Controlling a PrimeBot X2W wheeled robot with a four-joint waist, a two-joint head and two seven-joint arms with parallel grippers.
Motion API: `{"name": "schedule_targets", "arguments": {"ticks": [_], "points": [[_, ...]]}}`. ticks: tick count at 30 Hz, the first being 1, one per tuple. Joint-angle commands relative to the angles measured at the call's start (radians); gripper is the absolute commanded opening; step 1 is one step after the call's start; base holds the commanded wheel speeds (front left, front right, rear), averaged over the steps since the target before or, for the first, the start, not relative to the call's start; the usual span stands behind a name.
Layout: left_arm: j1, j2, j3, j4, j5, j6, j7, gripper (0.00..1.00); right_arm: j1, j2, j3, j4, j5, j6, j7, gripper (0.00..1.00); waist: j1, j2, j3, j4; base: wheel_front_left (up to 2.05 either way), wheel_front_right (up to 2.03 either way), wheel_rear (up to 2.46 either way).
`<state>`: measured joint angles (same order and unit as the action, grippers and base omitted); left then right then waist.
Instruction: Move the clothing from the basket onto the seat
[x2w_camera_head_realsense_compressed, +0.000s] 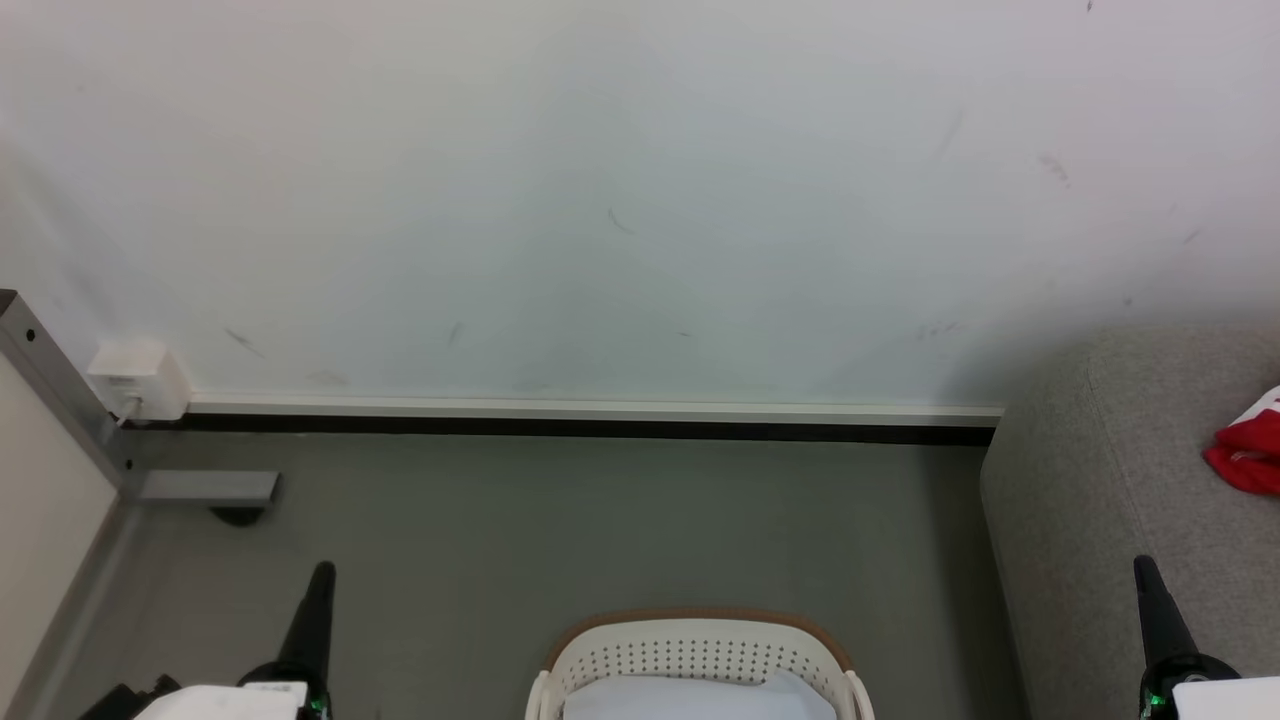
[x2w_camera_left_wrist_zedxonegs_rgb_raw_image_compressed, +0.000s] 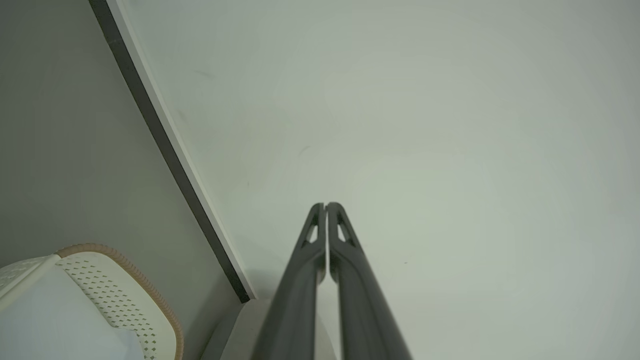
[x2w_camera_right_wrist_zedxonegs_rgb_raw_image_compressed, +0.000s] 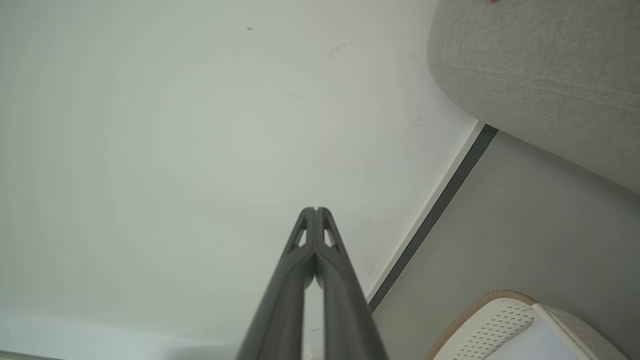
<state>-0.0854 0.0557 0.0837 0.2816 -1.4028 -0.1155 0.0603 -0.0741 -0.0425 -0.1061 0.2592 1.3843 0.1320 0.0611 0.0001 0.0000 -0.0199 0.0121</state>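
Head view: the red clothing (x2w_camera_head_realsense_compressed: 1248, 452) lies on the grey sofa (x2w_camera_head_realsense_compressed: 1100, 500). The basket (x2w_camera_head_realsense_compressed: 700, 655) sits on the floor (x2w_camera_head_realsense_compressed: 600, 520), holding white fabric (x2w_camera_head_realsense_compressed: 690, 700).
Left wrist view: the left pincer (x2w_camera_left_wrist_zedxonegs_rgb_raw_image_compressed: 326, 206) is pressed together, empty.
Right wrist view: the right pincer (x2w_camera_right_wrist_zedxonegs_rgb_raw_image_compressed: 315, 210) is together, empty.

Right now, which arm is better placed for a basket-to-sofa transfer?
Right, probably. The basket sits midway between both shut pincers, but the sofa, where red clothing lies, is beside the right pincer; the left pincer is farther.

one basket (x2w_camera_head_realsense_compressed: 700, 652), one sofa (x2w_camera_head_realsense_compressed: 1100, 480), one red garment (x2w_camera_head_realsense_compressed: 1250, 458), one white cloth (x2w_camera_head_realsense_compressed: 690, 699)
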Motion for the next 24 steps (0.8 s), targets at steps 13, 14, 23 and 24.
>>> {"name": "schedule_targets", "arguments": {"ticks": [13, 14, 23, 24], "points": [[-0.022, -0.001, 0.02, -0.024, -0.113, -0.012, 0.03, 0.0, -0.03, -0.011, -0.007, -0.013, 0.121, -0.002, 0.029, 0.0, -0.0001, 0.0, 0.011, -0.006, 0.0, 0.0, 0.0], [-0.022, -0.001, 0.021, -0.025, -0.117, -0.012, 0.032, 0.0, -0.03, -0.011, -0.007, -0.014, 0.127, -0.002, 0.031, 0.0, -0.0001, 0.0, 0.011, -0.006, 0.0, 0.0, 0.0], [-0.026, -0.004, 0.029, -0.034, -0.179, -0.016, 0.048, 0.0, -0.036, -0.011, -0.009, -0.016, 0.194, -0.002, 0.047, 0.0, -0.0001, 0.0, 0.019, -0.01, 0.0, 0.0, 0.0], [-0.026, -0.004, 0.03, -0.035, -0.187, -0.016, 0.05, 0.0, -0.037, -0.011, -0.01, -0.016, 0.203, -0.002, 0.05, 0.0, -0.0001, 0.0, 0.019, -0.01, 0.0, 0.0, 0.0]]}}
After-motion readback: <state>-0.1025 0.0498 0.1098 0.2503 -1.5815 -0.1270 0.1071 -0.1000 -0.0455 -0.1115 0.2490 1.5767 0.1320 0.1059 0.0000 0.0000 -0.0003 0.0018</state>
